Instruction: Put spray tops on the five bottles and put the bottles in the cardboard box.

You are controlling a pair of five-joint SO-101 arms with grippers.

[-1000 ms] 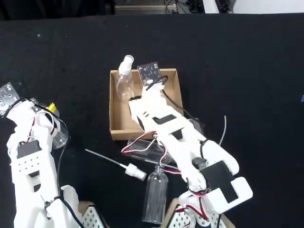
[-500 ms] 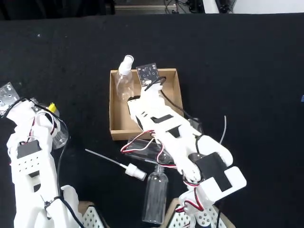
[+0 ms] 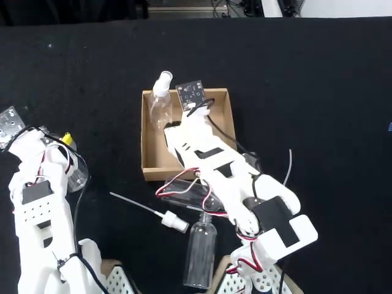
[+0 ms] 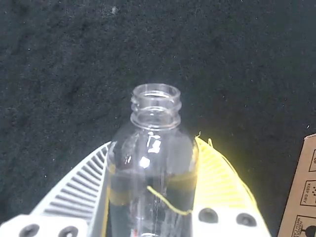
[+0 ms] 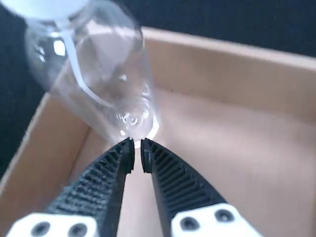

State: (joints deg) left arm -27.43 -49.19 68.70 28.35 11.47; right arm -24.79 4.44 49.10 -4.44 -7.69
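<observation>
**Hazards.** The capped clear plastic bottle [image 3: 159, 107] leaned in a far corner of the open brown cardboard box [image 3: 147, 131], with its white spray head above the wall. The right claw [image 5: 137, 148] sat inside the box, its black ribbed fingers pressed almost together and the tips touching the bottle's base. A push from there would probably tip the bottle over the wall. A careless lift could also drag the box across the black counter [image 3: 306, 92].

The left claw [image 4: 154, 145] pinched an uncapped clear plastic bottle [image 4: 155, 113] around its body, well apart from the box. A smooth round wall may twist in such a hold.

**Appearance.** The held bottle was transparent, with a threaded open neck and nothing inside (a yellow band crossed its body). A loose white spray top with a long dip tube [image 3: 174, 222] lay on the counter, just beside another uncapped clear bottle [image 3: 201, 251] lying on its side.
</observation>
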